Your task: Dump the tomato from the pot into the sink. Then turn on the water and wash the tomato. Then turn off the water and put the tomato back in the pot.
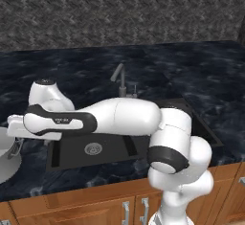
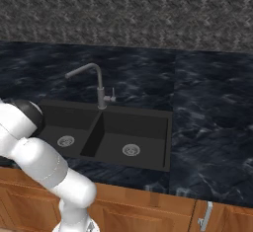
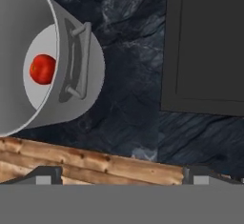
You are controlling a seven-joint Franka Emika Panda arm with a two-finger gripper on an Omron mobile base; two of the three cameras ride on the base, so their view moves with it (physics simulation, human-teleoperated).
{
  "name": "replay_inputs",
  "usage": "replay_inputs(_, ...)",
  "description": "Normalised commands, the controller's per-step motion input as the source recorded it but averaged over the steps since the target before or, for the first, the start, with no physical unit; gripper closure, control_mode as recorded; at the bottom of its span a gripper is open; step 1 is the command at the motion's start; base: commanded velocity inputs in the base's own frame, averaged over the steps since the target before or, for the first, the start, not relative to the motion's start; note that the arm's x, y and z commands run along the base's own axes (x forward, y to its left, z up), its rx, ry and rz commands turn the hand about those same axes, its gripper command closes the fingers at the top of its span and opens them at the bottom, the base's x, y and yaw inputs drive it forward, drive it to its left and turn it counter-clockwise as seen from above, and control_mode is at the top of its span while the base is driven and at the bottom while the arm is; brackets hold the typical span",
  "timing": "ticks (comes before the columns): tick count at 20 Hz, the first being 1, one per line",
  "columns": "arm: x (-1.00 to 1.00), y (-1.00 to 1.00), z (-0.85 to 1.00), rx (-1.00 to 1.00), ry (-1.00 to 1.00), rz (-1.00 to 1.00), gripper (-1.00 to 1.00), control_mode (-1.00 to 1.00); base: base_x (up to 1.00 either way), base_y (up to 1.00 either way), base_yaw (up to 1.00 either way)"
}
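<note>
Tomato sits inside the pot on the counter, just left of the sink. Above the pot's loop handle, the gripper hangs with its jaws spread wide and empty. A pinch that lands off-centre on that handle could let the pot twist or slip during the tip, so the tomato might roll onto the counter instead of into the near basin.

Light falls soft and even over the whole kitchen, with no single lamp to pick out. The dark marbled tabletop shows pale mottling but no hard glare. The black sink stays murky, its basin walls shaded darker toward the divider. The white arm is the brightest thing around, smoothly shaded along its underside. Edges look coarse and slightly jagged, textures soft. Close ahead of the end effector, the pot wall shades gently and the tomato carries a faint sheen.
</note>
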Motion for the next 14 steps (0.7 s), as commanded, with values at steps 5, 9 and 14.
replay_inputs(5, 0.15, 0.28, -0.11, -0.05, 0.00, 0.00, -1.00, -1.00, 0.00, 0.00, 0.00)
replay_inputs(9, 0.19, 0.28, -0.09, -0.06, 0.00, 0.00, -1.00, -1.00, 0.00, 0.00, 0.00)
replay_inputs(14, 0.22, 0.29, -0.05, -0.05, 0.00, 0.00, -1.00, -1.00, 0.00, 0.00, 0.00)
